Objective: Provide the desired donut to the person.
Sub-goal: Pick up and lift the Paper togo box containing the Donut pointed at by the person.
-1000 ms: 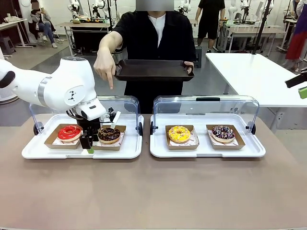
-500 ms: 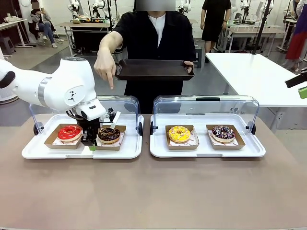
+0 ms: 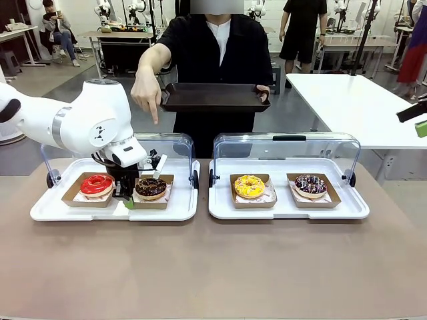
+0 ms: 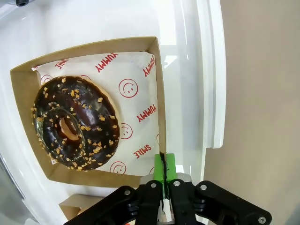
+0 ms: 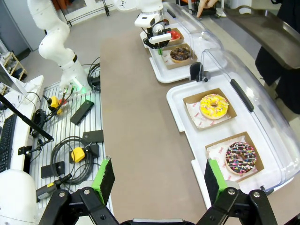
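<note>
Your left gripper [image 4: 164,165] is clamped shut on the thin side wall of a brown cardboard tray [image 4: 157,89], its green pads [image 4: 170,164] pinching the card close to one corner; that tray holds the chocolate donut [image 4: 75,123], which is glazed dark, flecked with pale crumbs, and lying flat on white paper printed in red; from the front you can see the grip is on the side of the tray that faces the red donut [image 3: 97,183] in the neighbouring cardboard tray; both sit on the left white serving tray [image 3: 100,212], whose clear lid is swung up behind them; the person [image 3: 217,47] stands at the far side of the table, one hand [image 3: 145,93] pointing an index finger straight down above that left serving tray, roughly in line with the chocolate donut, the other hand [image 3: 263,91] holding a dark tray [image 3: 213,97] level at chest height; on the right white serving tray [image 3: 287,212] you have a yellow donut [image 3: 249,186] and a sprinkled donut [image 3: 310,185], each in its own cardboard tray; your right gripper [image 5: 159,183] hangs high above the table's near side, its jaws spread wide with nothing between them.
</note>
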Tool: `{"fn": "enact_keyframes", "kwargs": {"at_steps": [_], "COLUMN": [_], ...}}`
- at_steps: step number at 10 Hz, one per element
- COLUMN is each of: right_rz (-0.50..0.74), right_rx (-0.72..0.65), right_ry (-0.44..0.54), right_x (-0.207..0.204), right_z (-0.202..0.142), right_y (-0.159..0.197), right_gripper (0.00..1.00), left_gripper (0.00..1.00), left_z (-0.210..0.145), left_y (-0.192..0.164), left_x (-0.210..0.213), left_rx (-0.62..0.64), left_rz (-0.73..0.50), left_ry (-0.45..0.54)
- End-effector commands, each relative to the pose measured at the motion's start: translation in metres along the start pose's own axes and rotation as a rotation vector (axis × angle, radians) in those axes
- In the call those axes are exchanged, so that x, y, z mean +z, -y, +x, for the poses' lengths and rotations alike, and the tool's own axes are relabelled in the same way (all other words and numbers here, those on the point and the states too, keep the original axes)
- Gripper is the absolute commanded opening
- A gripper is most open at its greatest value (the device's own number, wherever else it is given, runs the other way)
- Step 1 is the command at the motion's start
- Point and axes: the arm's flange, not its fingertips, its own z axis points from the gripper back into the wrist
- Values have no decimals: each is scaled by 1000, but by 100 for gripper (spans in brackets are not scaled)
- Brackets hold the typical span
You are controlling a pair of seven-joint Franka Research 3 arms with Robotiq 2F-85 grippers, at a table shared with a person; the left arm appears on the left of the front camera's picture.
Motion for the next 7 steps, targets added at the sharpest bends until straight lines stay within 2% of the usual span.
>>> {"fn": "enact_keyframes", "kwargs": {"at_steps": [1, 3, 7], "right_rz": [8, 8, 8], "right_rx": [13, 13, 13], "right_ry": [20, 20, 20], "right_x": [-1, -1, -1], "right_z": [1, 1, 1], "right_y": [1, 1, 1], "right_gripper": [100, 100, 100], "left_gripper": [0, 0, 0], "left_z": [-1, -3, -28], "left_y": [-2, 10, 54], "left_x": [0, 26, 126], "left_rx": [5, -59, -66], "left_rz": [13, 5, 16], "left_ry": [-9, -8, -44]}}
